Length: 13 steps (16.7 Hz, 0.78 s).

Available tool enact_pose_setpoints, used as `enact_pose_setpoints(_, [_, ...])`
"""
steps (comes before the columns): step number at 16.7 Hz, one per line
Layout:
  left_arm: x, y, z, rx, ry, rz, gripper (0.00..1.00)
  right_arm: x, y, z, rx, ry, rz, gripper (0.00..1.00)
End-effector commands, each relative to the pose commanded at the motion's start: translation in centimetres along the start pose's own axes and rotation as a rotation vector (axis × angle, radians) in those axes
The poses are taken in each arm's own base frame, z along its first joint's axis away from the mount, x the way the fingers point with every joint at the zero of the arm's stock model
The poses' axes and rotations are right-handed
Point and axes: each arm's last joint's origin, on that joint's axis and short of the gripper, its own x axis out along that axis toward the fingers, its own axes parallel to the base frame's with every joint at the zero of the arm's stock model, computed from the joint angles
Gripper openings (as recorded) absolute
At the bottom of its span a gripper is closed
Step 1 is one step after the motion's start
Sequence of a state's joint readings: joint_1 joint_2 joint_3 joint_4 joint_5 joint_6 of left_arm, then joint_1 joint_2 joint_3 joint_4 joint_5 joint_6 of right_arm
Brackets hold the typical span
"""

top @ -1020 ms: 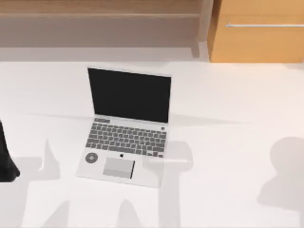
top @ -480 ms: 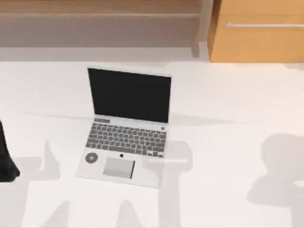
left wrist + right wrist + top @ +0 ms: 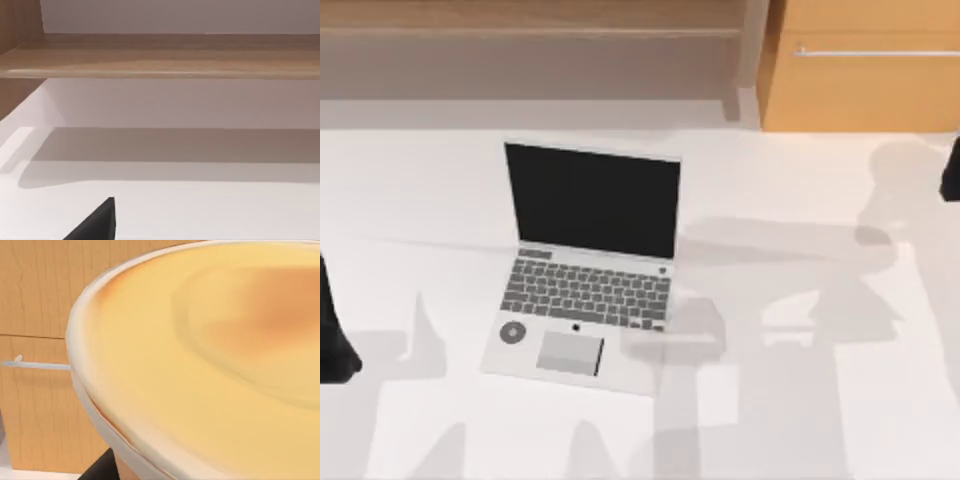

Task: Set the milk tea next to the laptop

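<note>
Milk tea: one cup; laptop: one, open.

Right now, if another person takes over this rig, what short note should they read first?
Left arm: parked at the table's left edge.
Right arm: at the right edge of the top view, toward the back; the milk tea sits very close before its wrist camera, grip not visible.
Laptop: open, left of centre on the table.
Done: nothing is beside the laptop yet.
Left: set the milk tea on the table next to the laptop, then release.
</note>
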<state>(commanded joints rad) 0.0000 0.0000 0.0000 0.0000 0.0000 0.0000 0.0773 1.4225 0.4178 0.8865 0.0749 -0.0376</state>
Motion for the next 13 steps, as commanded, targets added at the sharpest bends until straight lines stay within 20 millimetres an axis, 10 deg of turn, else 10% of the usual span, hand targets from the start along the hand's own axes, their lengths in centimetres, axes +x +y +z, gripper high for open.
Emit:
enact_pose_setpoints(5, [0.0,0.0,0.0,0.0,0.0,0.0,1.0,0.6,9.3,1.4,0.036,0.039,0.03,0.0])
enact_pose_setpoints(13, [0.0,0.0,0.0,0.0,0.0,0.0,1.0,-4.2,19.6,-0.9,0.043,0.149,0.006,0.0])
